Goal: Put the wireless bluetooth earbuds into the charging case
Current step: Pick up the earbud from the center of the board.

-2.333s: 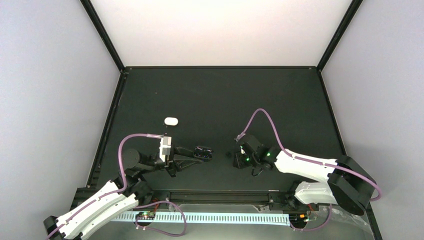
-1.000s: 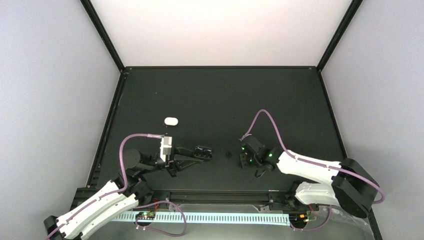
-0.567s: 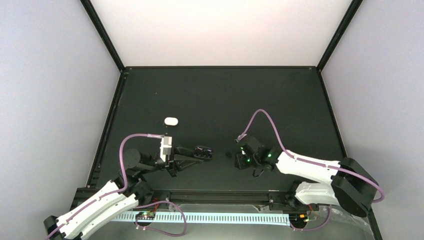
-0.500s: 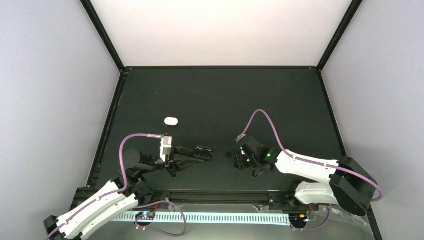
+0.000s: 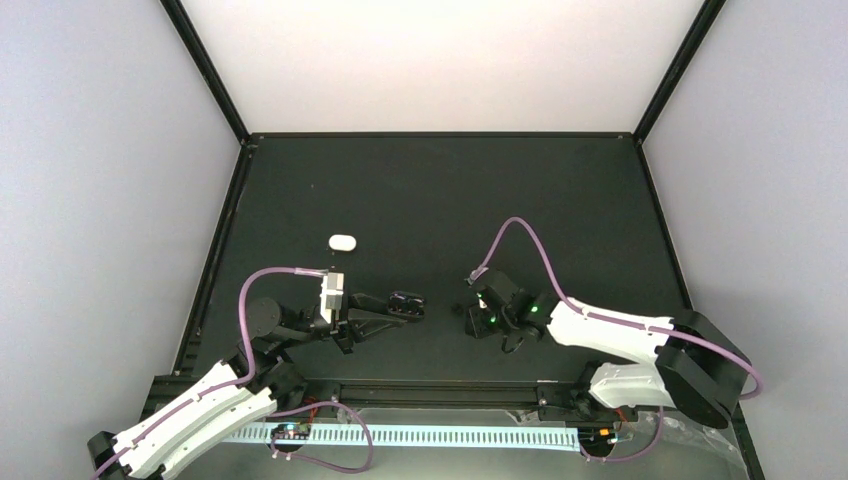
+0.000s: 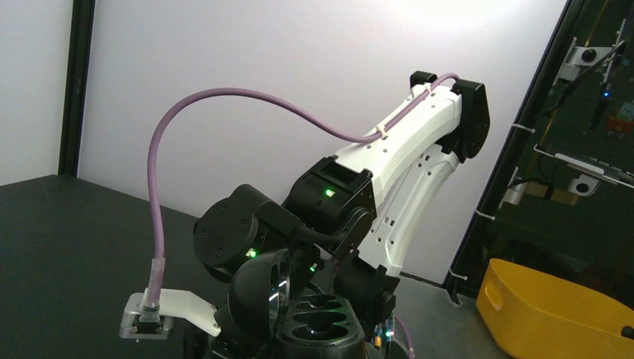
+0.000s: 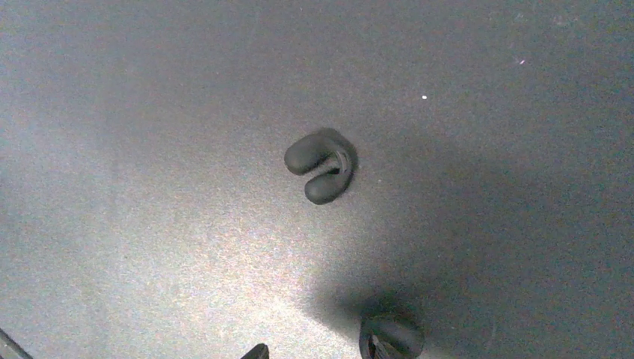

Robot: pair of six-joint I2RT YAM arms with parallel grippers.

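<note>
My left gripper (image 5: 398,306) is shut on the black charging case (image 5: 408,299), held just above the table. The left wrist view shows that case (image 6: 323,330) with its lid (image 6: 258,299) up and its wells empty; my own fingers sit below the frame. One black earbud (image 7: 321,166) lies on the dark table ahead of my right gripper (image 7: 318,351), whose fingertips stand apart with nothing between them. A second dark rounded piece (image 7: 391,333), seemingly another bud, sits by the right fingertip. From above, one bud shows just left of my right gripper (image 5: 470,312).
A closed white oval case (image 5: 342,242) lies on the table beyond the left arm. A black frame rail (image 5: 440,134) borders the table. A yellow bin (image 6: 553,307) stands off the table past the right arm (image 6: 404,172).
The right gripper drew back to the right, away from a black bud, then moved left again close to it with its fingers a little wider. The left arm and its case stayed still.
</note>
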